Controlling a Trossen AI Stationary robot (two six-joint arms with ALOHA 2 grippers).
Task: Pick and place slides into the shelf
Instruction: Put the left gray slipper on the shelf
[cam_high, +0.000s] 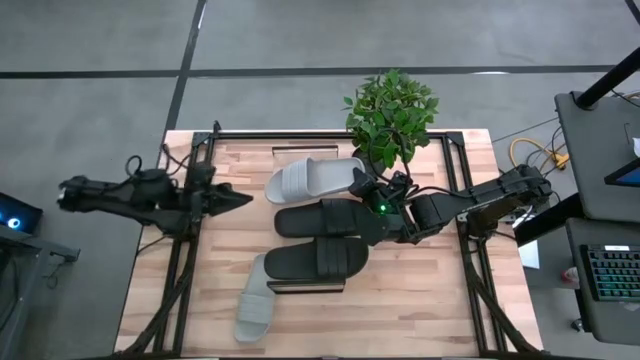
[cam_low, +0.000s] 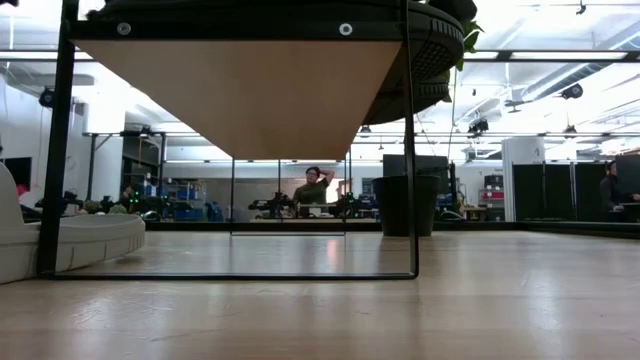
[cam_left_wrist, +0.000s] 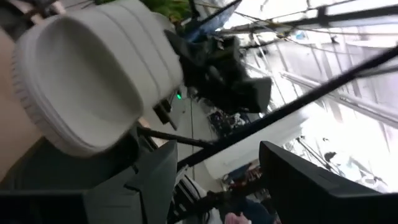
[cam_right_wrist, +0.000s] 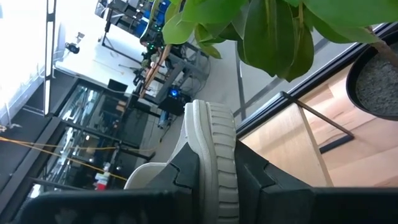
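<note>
right gripper (cam_high: 366, 186) pinches the pale grey slide (cam_high: 312, 180) by its edge above the shelf (cam_low: 240, 95).

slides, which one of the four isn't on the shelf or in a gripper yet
The pale grey slide at the table's near-left, lying on the bare tabletop. The other grey slide is pinched by the right gripper, and both dark slides lie on the shelf.

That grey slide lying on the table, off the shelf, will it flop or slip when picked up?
Probably stiff: its twin holds its shape pinched edge-on in the right gripper. The ridged sole edge there should resist slipping. The lone grey slide seems to lie flat, so rolling seems unlikely.
</note>
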